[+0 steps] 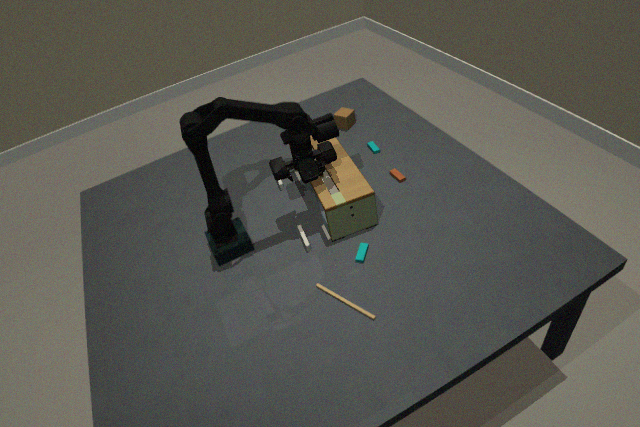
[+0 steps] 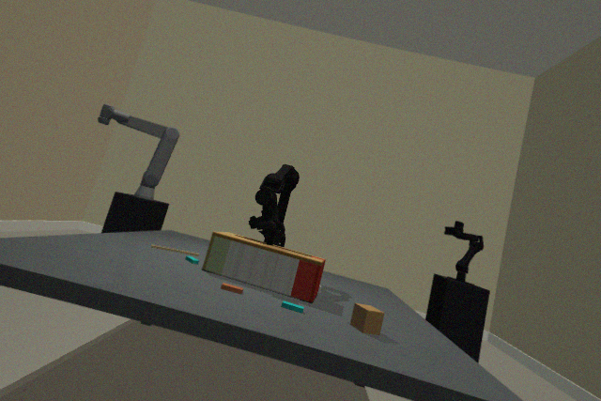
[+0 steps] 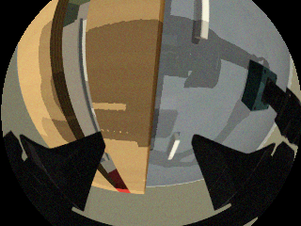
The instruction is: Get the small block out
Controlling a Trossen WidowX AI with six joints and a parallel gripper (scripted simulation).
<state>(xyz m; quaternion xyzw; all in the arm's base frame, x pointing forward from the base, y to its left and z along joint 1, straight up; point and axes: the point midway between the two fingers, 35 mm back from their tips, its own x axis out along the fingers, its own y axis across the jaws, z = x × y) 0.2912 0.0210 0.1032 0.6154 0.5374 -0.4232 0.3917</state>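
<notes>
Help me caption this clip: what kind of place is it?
Probably a bare robot test room: plain walls, one dark table carrying the arm and a box, plus two more arms on black pedestals nearby.

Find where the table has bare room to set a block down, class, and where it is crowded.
Bare: the broad stretch beyond the wooden stick toward the table edges. Crowded: around the box, with the open gripper, white pieces and teal block close by.

Block unseen inside box [image 1: 345, 189], gripper [image 1: 292, 172] partly hidden
</notes>
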